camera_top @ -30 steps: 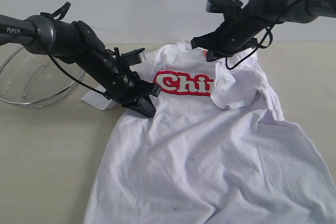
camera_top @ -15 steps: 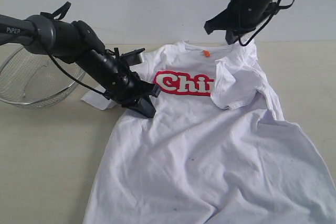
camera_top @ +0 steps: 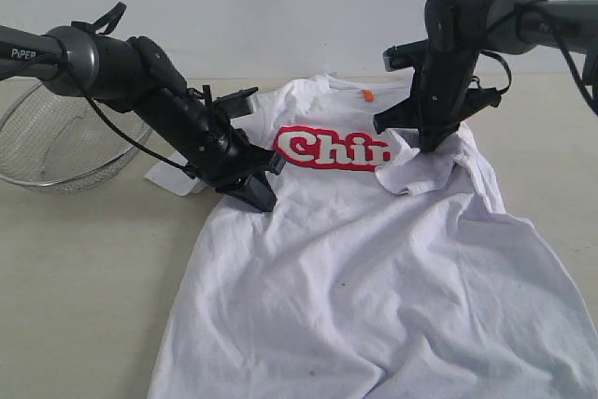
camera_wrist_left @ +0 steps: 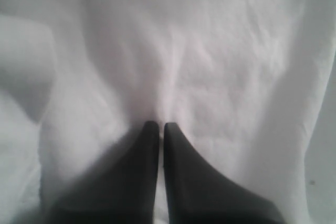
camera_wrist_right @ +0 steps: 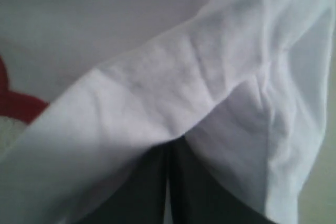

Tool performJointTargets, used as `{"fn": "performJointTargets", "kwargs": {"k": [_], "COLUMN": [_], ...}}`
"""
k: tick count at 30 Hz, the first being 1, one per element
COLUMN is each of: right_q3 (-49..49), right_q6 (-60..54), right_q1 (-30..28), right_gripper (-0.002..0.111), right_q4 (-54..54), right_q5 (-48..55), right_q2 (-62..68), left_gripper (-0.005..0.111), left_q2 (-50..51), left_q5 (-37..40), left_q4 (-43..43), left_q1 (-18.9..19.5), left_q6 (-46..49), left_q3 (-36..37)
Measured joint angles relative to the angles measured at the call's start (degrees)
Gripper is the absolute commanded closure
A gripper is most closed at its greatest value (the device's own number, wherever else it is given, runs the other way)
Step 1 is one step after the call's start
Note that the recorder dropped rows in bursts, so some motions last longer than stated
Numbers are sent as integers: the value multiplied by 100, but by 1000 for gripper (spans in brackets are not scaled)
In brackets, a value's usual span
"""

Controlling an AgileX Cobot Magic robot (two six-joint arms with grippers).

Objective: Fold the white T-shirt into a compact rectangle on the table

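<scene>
as left end effector (camera_wrist_left: 159,126) rests closed | white t-shirt (camera_top: 374,268) directly under it

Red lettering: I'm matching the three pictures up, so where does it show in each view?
Exterior view: lettering on the chest of the shirt, just above mid-picture.
Left wrist view: not in it; plain white cloth only.
Right wrist view: lettering, a red patch beside the folded sleeve.
Shared landmark: the shirt's white cloth, in all three.
</scene>
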Motion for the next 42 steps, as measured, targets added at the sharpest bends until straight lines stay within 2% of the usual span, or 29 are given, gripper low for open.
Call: {"fn": "performJointTargets", "kwargs": {"k": [5, 15, 18, 25, 33, 42], "right_q3": [-14, -751, -764, -764, -719, -35], "right_q6": [21, -360, -521, -622, -622, -486], "right_q1": [174, 392, 392, 392, 392, 382], "right_gripper": [109, 109, 109, 109, 109, 109], "right_q4": [52, 675, 678, -190, -450, -890], "right_q5": [-522, -534, -175, 1266, 1541, 1533], "right_q2": [33, 54, 54, 2, 42, 63], "left_gripper": [102, 102, 102, 102, 102, 102], "left_q2": [0, 0, 0, 0, -538, -730], "left_q5": [12, 32, 32, 32, -181, -270], "left_q4": [0, 0, 0, 0, 92, 266], "left_q1": [0, 0, 0, 32, 170, 172], "left_q6": [0, 0, 0, 0, 230, 254], "left_q3": [0, 0, 0, 0, 0, -13]}}
